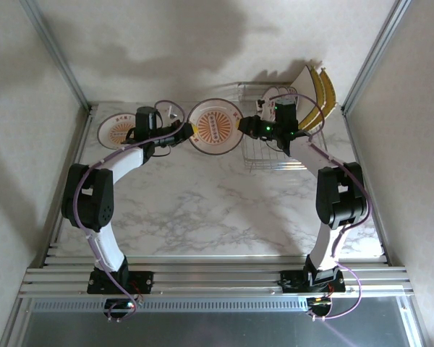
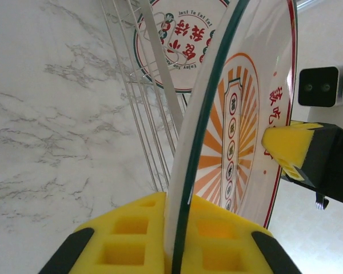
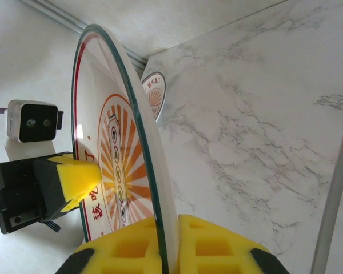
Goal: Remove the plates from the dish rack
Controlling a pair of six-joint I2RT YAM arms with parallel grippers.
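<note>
One round plate (image 1: 215, 126) is held flat, face up, at 12 o'clock over the counter (image 1: 224, 210). The left jaws squeeze its rim between yellow pads (image 2: 131, 245), and the right jaws pinch the far side, shut tight too. I think it is being passed across, to lie by the flat plate (image 1: 119, 131) at 10 o'clock. The dish rack (image 1: 271, 160) at 1 o'clock holds plates (image 1: 322, 90). The held plate has red Chinese writing; a third plate (image 2: 177, 43) seems to say "Just To Eat Eat".

Bright, even light; soft shadows; mostly sharp
</note>
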